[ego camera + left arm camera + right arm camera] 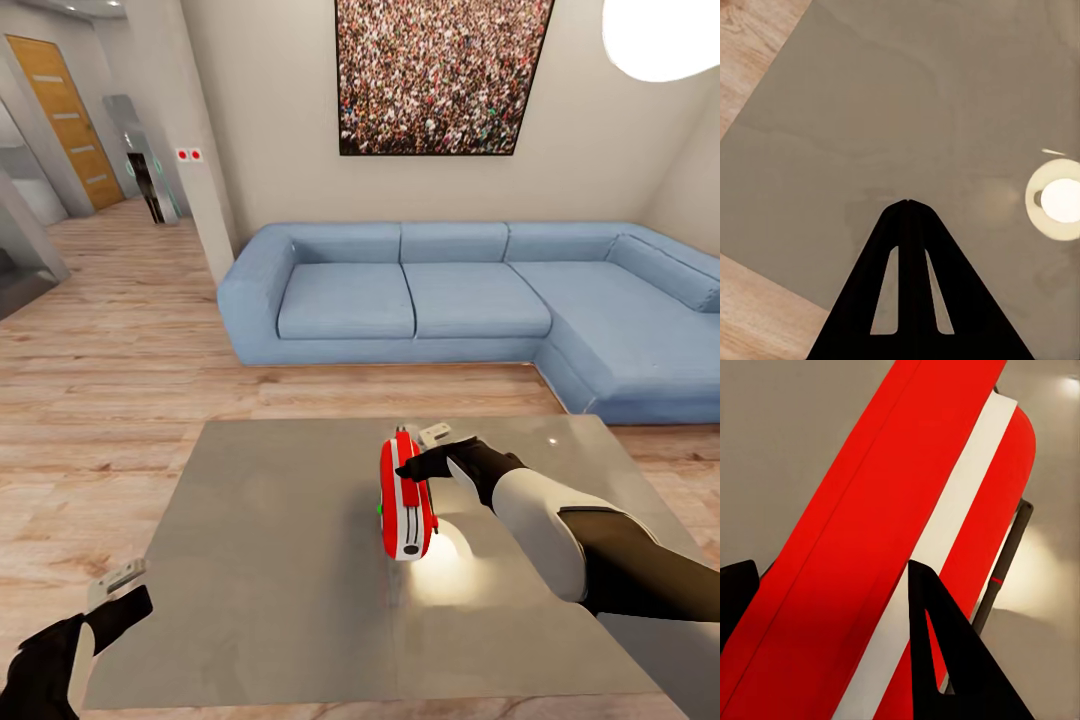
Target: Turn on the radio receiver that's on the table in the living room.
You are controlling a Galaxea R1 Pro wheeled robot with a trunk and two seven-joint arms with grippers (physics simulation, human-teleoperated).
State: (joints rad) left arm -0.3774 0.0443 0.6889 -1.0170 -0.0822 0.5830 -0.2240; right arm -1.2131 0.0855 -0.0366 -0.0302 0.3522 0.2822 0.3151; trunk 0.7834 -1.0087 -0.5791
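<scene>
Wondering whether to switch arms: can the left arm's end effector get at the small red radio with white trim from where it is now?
Probably not without moving. The left end effector hangs shut over the grey stone-like table's near corner, with bare tabletop between it and the small red radio. The right end effector is already at the radio.

no readable text, labels or numbers on any surface
</scene>
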